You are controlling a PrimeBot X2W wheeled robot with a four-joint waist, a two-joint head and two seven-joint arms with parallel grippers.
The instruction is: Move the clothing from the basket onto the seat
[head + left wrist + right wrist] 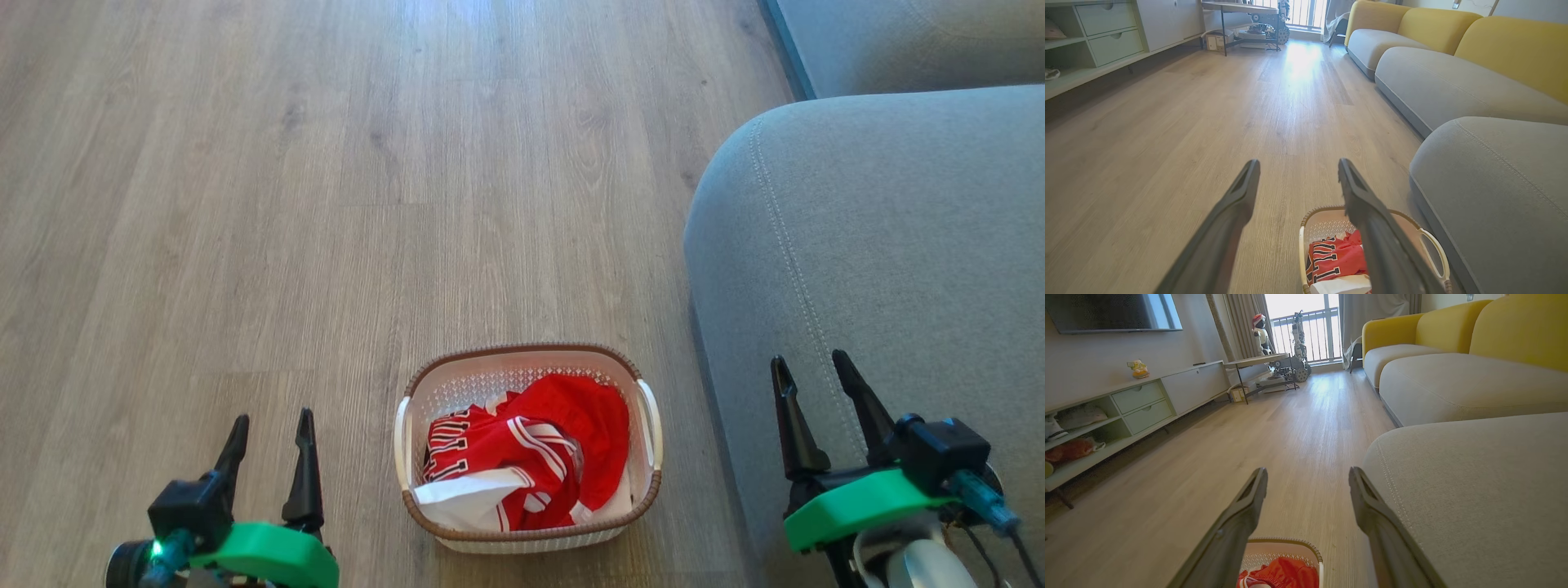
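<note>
Nearest, the left end effector hangs over the floor at the lower left, its 2 fingers spread wide and holding nothing. At the lower right, the right end effector hangs over the edge of the seat, equally wide and empty. Between them the basket stands on the floor, just beside the seat. All the clothing lies crumpled inside the basket, red with white stripes and lettering.

One basket with two handles at 6 o'clock; one red clothing heap, pieces uncountable; three grey seats toward 3 o'clock; three yellow backs; two drawers.
</note>
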